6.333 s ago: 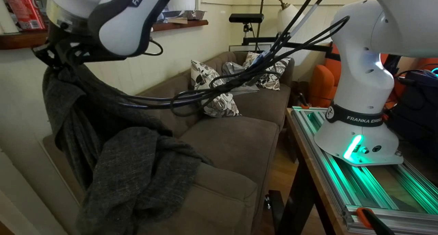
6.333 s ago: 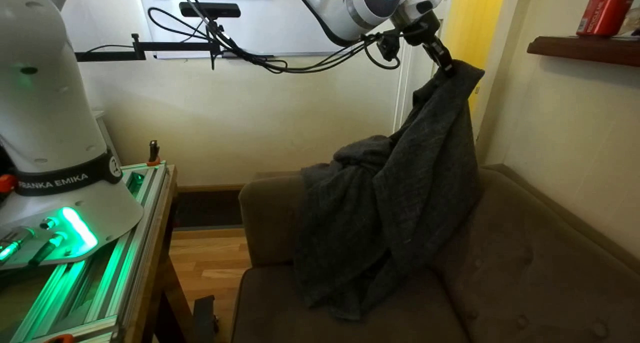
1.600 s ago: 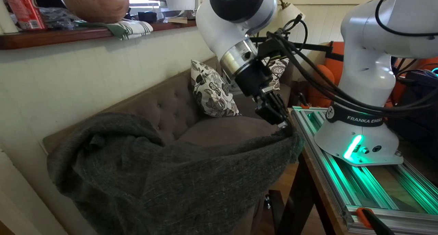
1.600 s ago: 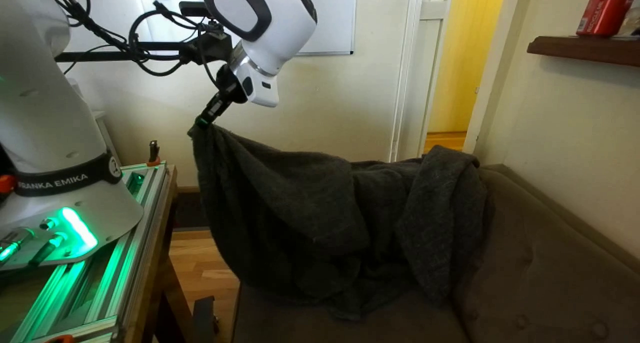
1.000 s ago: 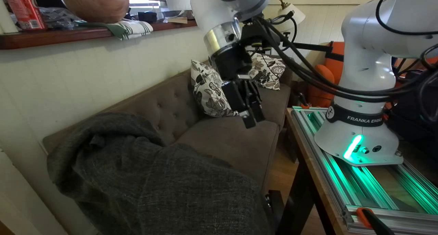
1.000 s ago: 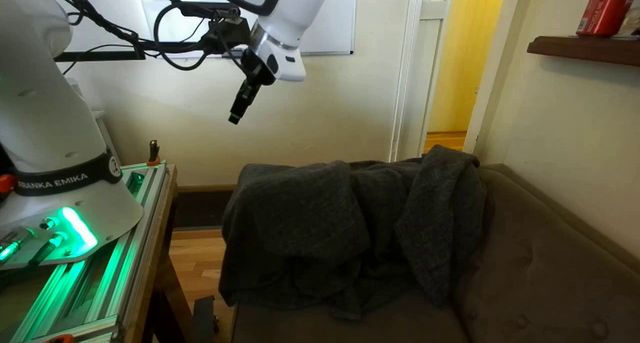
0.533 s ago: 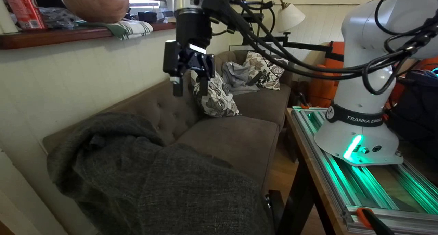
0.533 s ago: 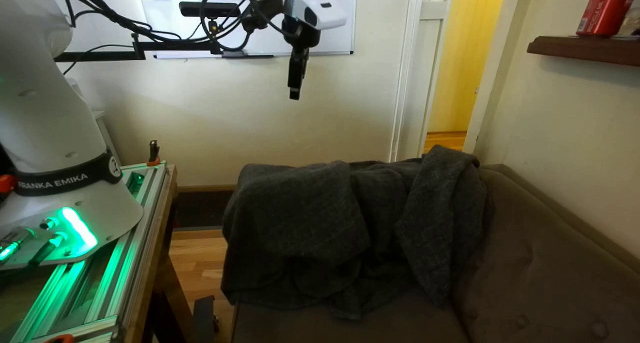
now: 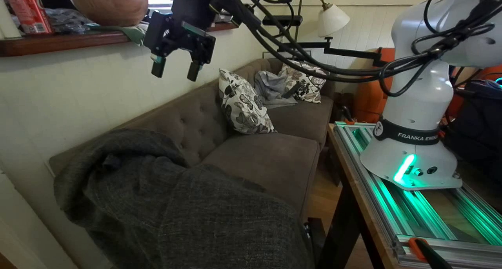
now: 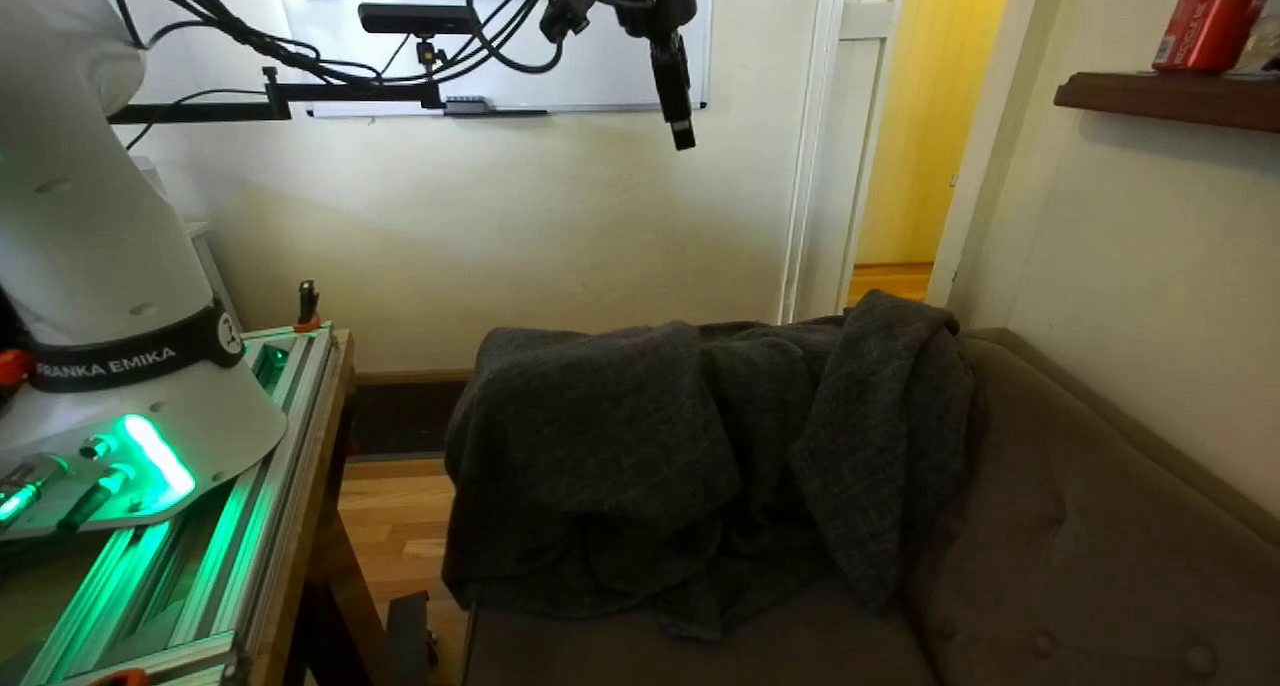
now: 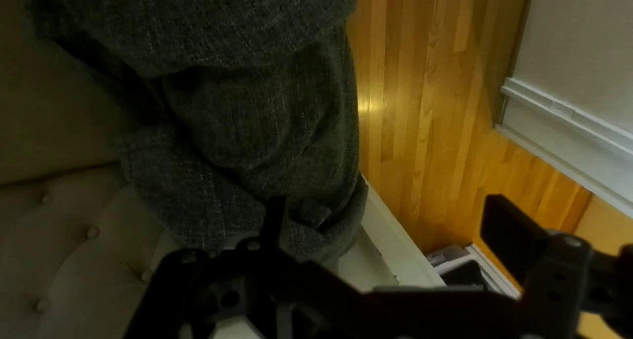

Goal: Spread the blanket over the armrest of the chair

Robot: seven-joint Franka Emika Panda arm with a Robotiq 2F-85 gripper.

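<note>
The dark grey blanket (image 9: 204, 222) lies draped over the end of the brown couch, the chair, and hides its armrest. In an exterior view the blanket (image 10: 620, 436) hangs down the inner side onto the seat, with a bunched fold near the backrest. High above it, apart from the cloth, my gripper (image 9: 175, 69) stands open with nothing between its fingers. The wrist view looks down past the spread fingertips (image 11: 274, 220) at the blanket (image 11: 267, 106) and the tufted backrest (image 11: 74, 260).
A wooden shelf (image 9: 70, 43) carrying a bowl (image 9: 111, 6) and a red can (image 9: 28, 10) runs along the wall close to the gripper. A patterned cushion (image 9: 245, 104) leans on the backrest. The robot's table (image 10: 300, 526) stands beside the couch.
The gripper has let go of the blanket's front corner, which dropped over the couch end. Since then the arm has risen and swung toward the shelf wall. Earlier it held the cloth up near the backrest.
</note>
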